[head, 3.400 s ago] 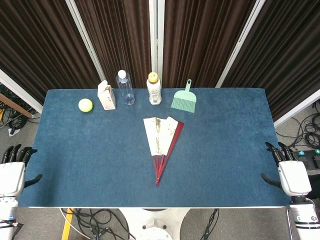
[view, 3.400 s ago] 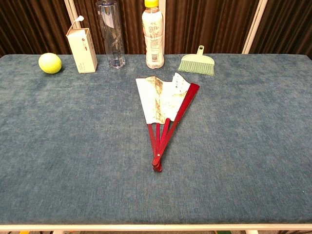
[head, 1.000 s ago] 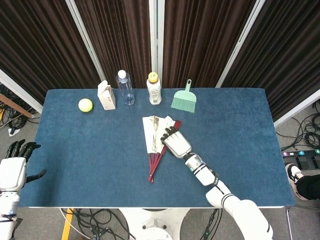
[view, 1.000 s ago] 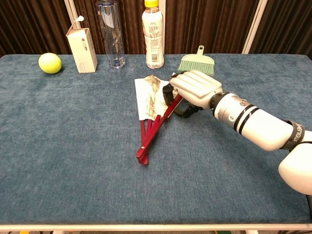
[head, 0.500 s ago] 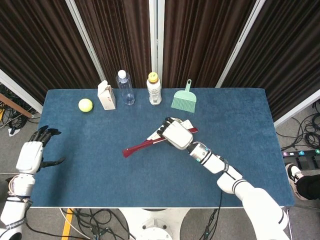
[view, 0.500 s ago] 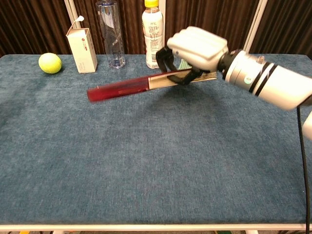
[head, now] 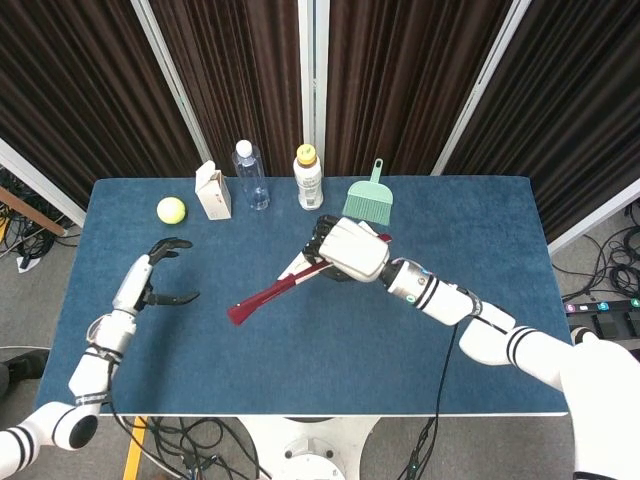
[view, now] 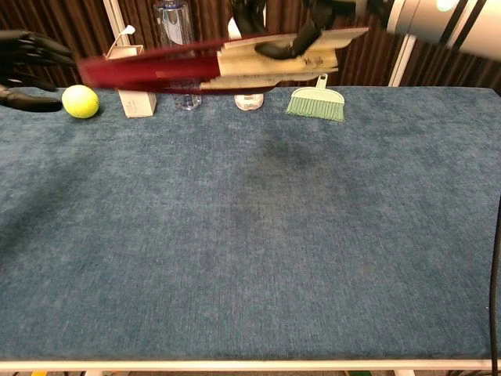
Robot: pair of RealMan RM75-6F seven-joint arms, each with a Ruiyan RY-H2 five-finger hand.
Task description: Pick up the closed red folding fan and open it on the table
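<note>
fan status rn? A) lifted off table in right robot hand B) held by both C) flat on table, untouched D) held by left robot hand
A: the right robot hand grips the folded red fan at its paper end, raised above the table; the left robot hand is apart from it, fingers spread and holding nothing.

- A blue table (head: 480,220) has a soft, fuzzy top.
- A yellow-green ball (head: 171,210) sits near the far left of the table.
- A small white carton (head: 213,190) stands just to the right of the ball.
- A clear bottle (head: 250,176) with a white cap stands beside the carton.
- A white bottle (head: 308,178) with a yellow cap stands to the right of the clear bottle.
- A little green brush (head: 369,198) lies flat to the right of the white bottle.
- Dark curtains (head: 400,70) hang behind the table.
- Black cables (head: 200,440) lie on the floor in front of the table.
</note>
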